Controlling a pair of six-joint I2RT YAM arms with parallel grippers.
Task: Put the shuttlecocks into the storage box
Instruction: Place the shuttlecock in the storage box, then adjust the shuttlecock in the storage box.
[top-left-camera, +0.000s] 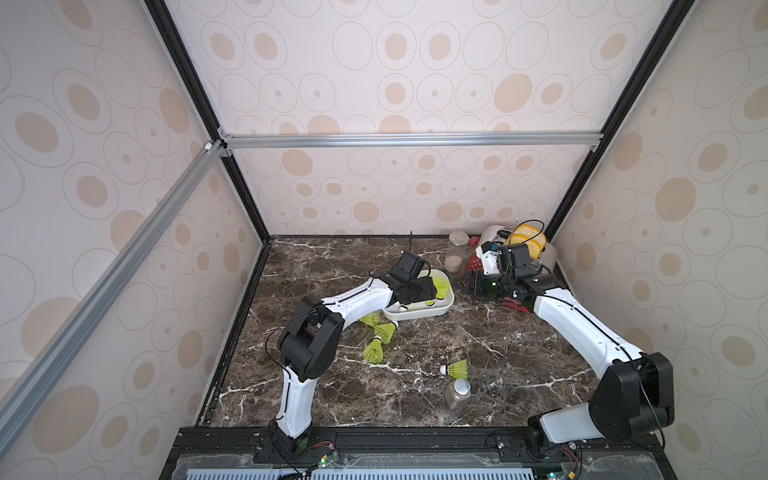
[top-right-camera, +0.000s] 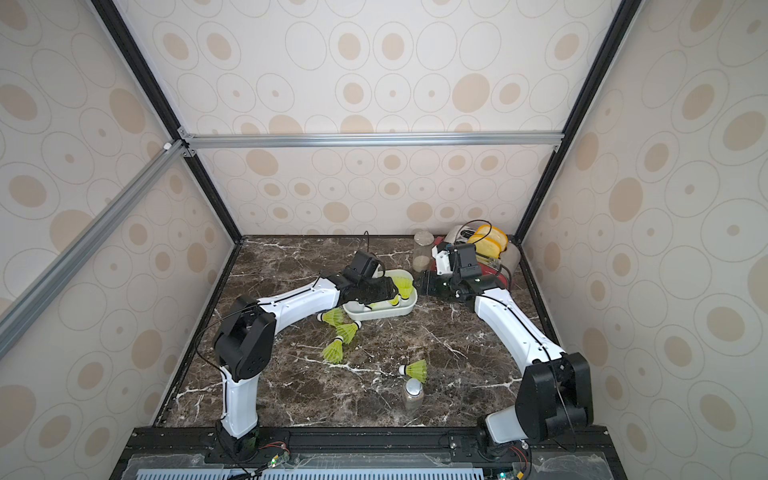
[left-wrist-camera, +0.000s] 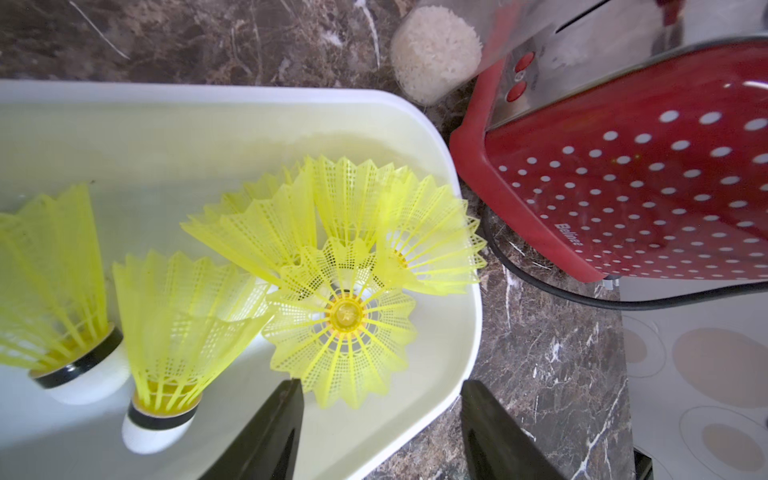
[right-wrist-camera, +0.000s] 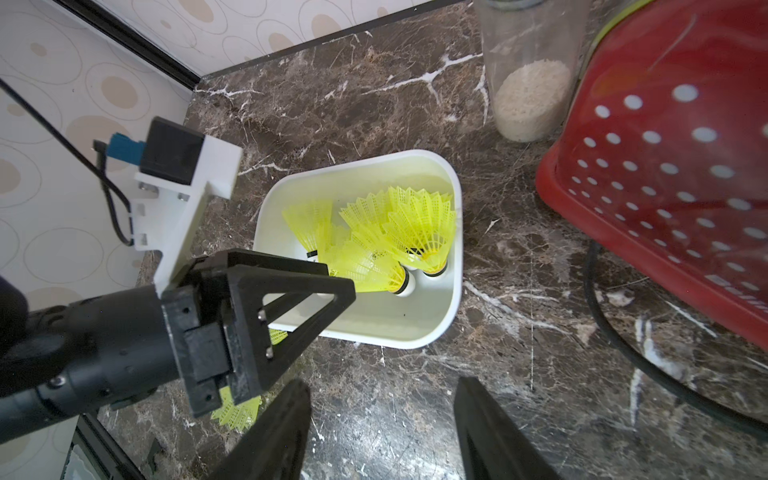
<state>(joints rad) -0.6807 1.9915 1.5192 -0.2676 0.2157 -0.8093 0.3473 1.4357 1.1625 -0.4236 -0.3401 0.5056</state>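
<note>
Now left claw (left-wrist-camera: 381, 384), right claw (right-wrist-camera: 382, 381) spread, empty; shuttlecock (left-wrist-camera: 340, 316) cork-down, skirt up in storage box (left-wrist-camera: 446, 357).

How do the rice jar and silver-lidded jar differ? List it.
The rice jar is tall and part-filled with pale grains; the silver-lidded jar is short, brownish inside. The rice jar stands beside the toaster; the silver-lidded jar beside a lone shuttlecock. Both are clear and upright.

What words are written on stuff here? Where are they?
"Belinee": small white letters near the base of the red dotted toaster, seen in the left wrist view; last letters uncertain.
The same print in the right wrist view is cut off and unreadable.
No other writing shows.
</note>
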